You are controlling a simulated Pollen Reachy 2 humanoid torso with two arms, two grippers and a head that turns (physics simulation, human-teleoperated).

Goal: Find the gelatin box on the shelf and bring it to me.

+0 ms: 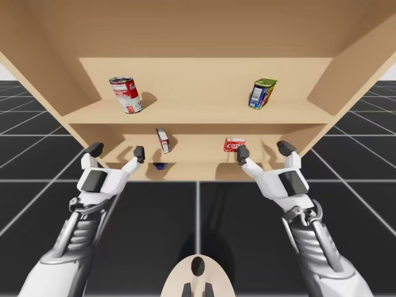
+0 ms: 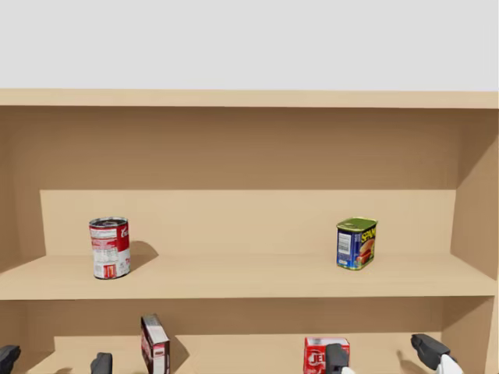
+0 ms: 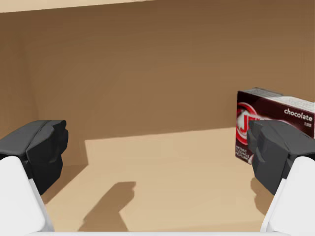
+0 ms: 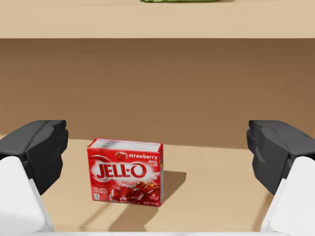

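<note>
Far to the left, my left pincer point(image 1: 117, 151) hangs at the mouth of the shelf's point(image 1: 198, 111) lower bay. Its two blunt, matte, dark grey fingers point(image 3: 42, 147) stand wide apart, with nothing between them. The shelf is pale, smooth wood: flat boards, square edges, a plain back wall.

On the upper board, toward its left end, stands a round can point(image 1: 126, 94). It is upright, with a red-and-white label and a dull metal lid. Lower and a little to the right, on the lower board point(image 4: 211, 167), a dark maroon box point(image 1: 163, 140) stands upright. It is thin, narrow cardboard with a pale top, turned at an angle. From my left wrist it sits ahead of the pincer and off beside one finger, which hides its lower corner.

Further right on the same board is the red box point(image 4: 126, 172), the gelatin one. It is small, glossy cardboard with a squarish front and a white top face, upright and facing out, and it throws a short shadow to one side. It stands ahead of my right pincer point(image 1: 264, 150), nearer one finger's line than the other's, and neither finger touches it.

Above it on the upper board stands a blocky can point(image 1: 262, 93) with rounded corners, blue and yellow sides and a green top.

My right pincer is spread wide and empty at the front of the lower bay.
</note>
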